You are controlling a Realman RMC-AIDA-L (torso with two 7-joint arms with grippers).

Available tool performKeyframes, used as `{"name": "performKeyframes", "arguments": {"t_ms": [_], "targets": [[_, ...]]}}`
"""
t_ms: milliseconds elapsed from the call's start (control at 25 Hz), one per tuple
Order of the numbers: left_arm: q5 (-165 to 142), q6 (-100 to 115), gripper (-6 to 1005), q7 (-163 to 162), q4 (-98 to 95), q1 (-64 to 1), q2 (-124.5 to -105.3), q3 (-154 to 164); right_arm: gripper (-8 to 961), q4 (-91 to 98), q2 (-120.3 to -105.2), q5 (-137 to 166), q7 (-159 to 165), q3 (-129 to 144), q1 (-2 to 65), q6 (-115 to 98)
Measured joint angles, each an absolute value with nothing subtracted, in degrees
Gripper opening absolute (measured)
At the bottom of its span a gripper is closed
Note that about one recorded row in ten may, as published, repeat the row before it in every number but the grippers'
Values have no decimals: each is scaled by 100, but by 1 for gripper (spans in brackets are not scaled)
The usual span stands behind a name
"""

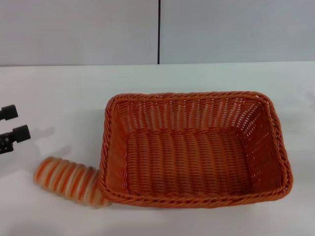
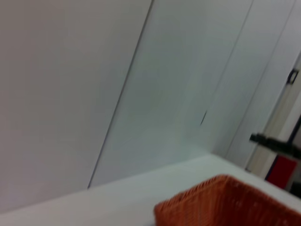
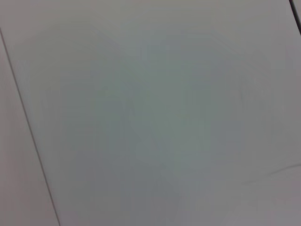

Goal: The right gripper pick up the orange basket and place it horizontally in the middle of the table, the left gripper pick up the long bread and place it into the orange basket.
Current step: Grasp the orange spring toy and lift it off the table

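Note:
The orange basket (image 1: pixel 197 147) lies lengthwise across the middle of the white table (image 1: pixel 59 93), open side up and with nothing in it. The long bread (image 1: pixel 69 180), striped cream and orange, lies on the table at the basket's near left corner, one end touching the rim. My left gripper (image 1: pixel 12 123) is at the left edge of the head view, open, its two black fingertips apart, a little beyond and left of the bread. The left wrist view shows a corner of the basket (image 2: pixel 225 202). The right gripper is out of the head view.
A grey wall with a dark vertical seam (image 1: pixel 159 32) runs behind the table's far edge. The right wrist view shows only a plain pale surface.

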State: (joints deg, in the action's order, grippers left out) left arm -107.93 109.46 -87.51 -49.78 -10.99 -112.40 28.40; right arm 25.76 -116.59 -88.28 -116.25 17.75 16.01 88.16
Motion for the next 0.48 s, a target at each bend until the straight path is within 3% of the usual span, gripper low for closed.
{"name": "performKeyframes", "arguments": {"t_ms": [480], "targets": [[-11528,10207,815,-8410,-4814,-1036,-11344,2728,488,2470,-11648,-8869,-11628,1608,1668,8572]]}}
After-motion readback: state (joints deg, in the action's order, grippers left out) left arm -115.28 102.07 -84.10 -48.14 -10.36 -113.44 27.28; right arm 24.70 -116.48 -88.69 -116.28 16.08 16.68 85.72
